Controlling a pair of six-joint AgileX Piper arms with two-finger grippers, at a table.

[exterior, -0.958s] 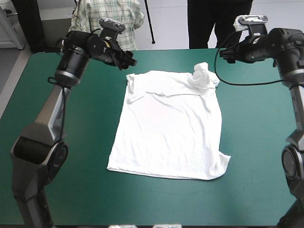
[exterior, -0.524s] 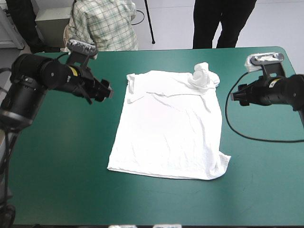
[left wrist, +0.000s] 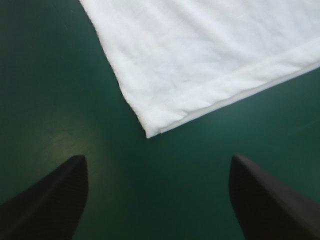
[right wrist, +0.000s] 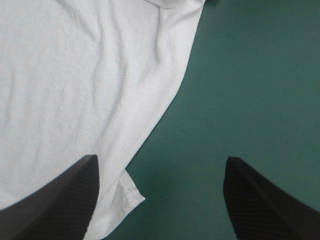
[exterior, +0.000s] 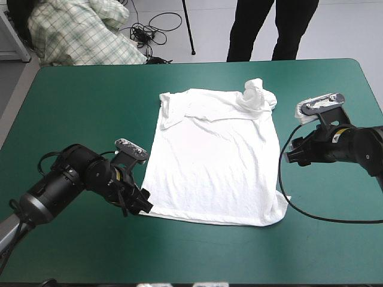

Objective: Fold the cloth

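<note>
Left wrist view is showing a hem corner of the white short-sleeved T-shirt (left wrist: pixel 210 55) lying just ahead of your spread black left fingers (left wrist: pixel 55 200). The right fingers (right wrist: pixel 65 200) are standing apart too, so be pinching both corners evenly.

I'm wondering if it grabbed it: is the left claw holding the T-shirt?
No, the left claw is open, with a corner of the T-shirt lying just ahead of it.

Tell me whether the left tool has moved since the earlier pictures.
Yes. The left tool has come back from the collar end of the T-shirt to the left corner of its hem.
</note>
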